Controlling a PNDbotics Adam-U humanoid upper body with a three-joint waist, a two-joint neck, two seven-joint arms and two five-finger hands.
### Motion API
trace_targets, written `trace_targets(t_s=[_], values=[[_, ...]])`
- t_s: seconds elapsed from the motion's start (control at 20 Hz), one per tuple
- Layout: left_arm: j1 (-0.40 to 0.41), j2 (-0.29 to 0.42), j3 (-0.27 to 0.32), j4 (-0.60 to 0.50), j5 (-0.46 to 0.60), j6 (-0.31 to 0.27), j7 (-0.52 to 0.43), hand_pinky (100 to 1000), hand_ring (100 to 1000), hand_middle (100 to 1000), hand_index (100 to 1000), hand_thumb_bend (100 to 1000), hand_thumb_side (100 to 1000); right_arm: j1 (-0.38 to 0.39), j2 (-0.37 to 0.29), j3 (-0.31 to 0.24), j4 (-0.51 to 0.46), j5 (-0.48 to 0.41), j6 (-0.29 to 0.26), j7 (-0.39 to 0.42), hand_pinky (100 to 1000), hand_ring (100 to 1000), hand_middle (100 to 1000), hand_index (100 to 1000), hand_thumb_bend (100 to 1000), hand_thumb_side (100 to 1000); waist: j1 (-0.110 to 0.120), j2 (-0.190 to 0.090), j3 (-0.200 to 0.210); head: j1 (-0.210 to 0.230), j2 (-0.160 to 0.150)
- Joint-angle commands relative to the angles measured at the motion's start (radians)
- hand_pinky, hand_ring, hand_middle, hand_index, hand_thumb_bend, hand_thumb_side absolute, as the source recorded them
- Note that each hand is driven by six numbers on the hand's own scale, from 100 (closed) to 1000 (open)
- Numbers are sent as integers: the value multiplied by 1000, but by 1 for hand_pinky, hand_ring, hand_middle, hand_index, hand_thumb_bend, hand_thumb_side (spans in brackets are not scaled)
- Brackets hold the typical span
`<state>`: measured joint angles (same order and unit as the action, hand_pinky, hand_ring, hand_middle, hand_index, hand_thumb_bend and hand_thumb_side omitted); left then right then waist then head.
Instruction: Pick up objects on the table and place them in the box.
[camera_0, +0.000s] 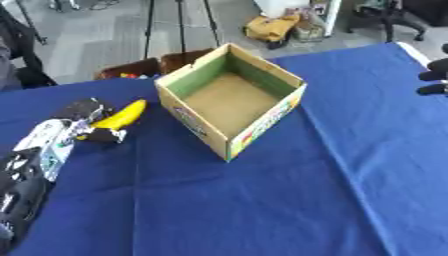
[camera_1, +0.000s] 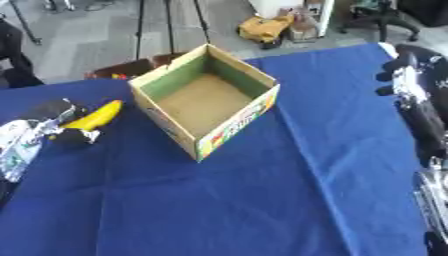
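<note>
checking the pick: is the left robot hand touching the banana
Touching. In the left eye view the left robot hand has dark fingers curled round the banana, which shows yellow between them.

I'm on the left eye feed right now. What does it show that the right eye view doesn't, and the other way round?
Only the left eye view shows the left arm's black and white length down the lower left edge. Only the right eye view shows the right hand with its arm running down the right side; the left eye catches just dark tips there. Both show the open, empty box, the left hand at the yellow banana, and the blue tablecloth.
</note>
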<state>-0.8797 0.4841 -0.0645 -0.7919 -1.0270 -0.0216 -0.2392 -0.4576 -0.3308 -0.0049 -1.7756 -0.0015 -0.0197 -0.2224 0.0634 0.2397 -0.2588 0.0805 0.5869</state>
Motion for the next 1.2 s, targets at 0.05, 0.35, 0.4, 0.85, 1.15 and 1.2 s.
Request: trace_targets(t_s=[0.05, 0.35, 0.4, 0.85, 1.15, 1.2], values=[[-10, 21, -2, -18, 19, 3, 3, 469, 425, 393, 533, 100, 551, -11, -16, -9, -11, -7, -4, 0, 554, 630, 589, 782, 100, 590, -9, -23, 3, -1, -12], [-24, 55, 3, -75, 70, 7, 4, 484, 434, 401, 537, 100, 571, -3, -14, -14, -9, -3, -5, -2, 554, 631, 589, 783, 100, 591, -12, -39, 9, -4, -9], [-27, 63, 3, -91, 78, 8, 3, 485, 435, 401, 537, 100, 573, -1, -14, -14, -9, -3, -5, -3, 554, 631, 589, 783, 100, 592, -13, -43, 10, -4, -8], [-54, 91, -15, -233, 130, 16, -10, 491, 440, 403, 532, 100, 595, 7, -13, -15, -7, 2, -6, -1, 555, 632, 590, 783, 100, 594, -18, -66, 17, -5, -2], [-107, 20, -49, -253, 112, -4, -18, 509, 452, 413, 539, 100, 599, 4, -6, -7, -6, 0, -8, 8, 556, 633, 589, 783, 100, 593, -13, -71, -4, 12, -5], [-116, 4, -56, -252, 105, -9, -17, 516, 456, 416, 542, 100, 598, 3, -4, -6, -6, -1, -8, 10, 556, 633, 589, 783, 100, 593, -11, -72, -9, 15, -5]])
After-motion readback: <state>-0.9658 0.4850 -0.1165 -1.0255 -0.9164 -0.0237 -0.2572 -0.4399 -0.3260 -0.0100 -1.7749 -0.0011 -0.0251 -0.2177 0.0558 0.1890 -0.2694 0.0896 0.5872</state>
